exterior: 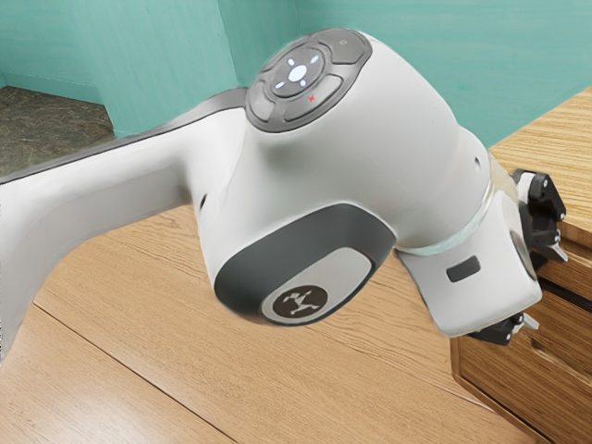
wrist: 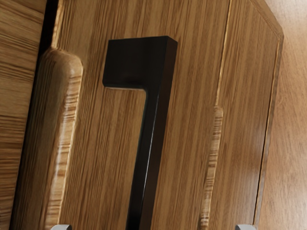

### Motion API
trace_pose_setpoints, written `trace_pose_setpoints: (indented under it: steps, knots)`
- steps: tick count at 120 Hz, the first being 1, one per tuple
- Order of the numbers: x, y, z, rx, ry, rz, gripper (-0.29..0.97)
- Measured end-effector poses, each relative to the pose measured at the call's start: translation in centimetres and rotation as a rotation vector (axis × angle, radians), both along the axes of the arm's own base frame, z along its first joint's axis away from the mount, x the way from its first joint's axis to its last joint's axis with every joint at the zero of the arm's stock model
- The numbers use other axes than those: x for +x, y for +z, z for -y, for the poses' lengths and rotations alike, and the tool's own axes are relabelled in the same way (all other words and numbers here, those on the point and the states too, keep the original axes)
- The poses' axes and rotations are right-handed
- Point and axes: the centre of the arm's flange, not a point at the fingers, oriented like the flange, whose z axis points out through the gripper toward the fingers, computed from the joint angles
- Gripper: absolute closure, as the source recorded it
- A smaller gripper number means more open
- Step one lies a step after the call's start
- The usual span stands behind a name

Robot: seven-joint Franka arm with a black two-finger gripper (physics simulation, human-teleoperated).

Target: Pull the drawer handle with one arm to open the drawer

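A wooden drawer front (wrist: pixel 192 96) fills the space just ahead of my hand. A black bar handle (wrist: pixel 149 120) is mounted on it and ends in a square post (wrist: pixel 136 60). My gripper (wrist: pixel 152 227) is open: two grey fingertips (wrist: pixel 60 226) stand wide apart on either side of the bar, not touching it. In the exterior view my white hand (exterior: pixel 504 268) is pressed close to the front of the wooden cabinet (exterior: pixel 546 379) at the exterior view's right, and the arm hides the handle there.
The cabinet top (exterior: pixel 550 148) lies above my hand. A dark gap (exterior: pixel 566 296) runs between two drawer fronts. Wooden floor (exterior: pixel 185 370) spreads below the arm, and teal walls (exterior: pixel 481 55) stand behind.
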Motion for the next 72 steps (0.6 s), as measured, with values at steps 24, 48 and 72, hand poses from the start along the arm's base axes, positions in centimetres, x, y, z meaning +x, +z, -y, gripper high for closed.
trace_pose_setpoints:
  steps: [24, 48, 72]
  knots:
    - [0.4, -0.2, -0.4, 0.023, -0.037, 0.018, 0.38]
    - [0.7, -0.2, -0.9, 0.040, -0.054, 0.025, 0.40]
    - [1.1, -0.6, -1.0, 0.052, -0.069, 0.022, 0.41]
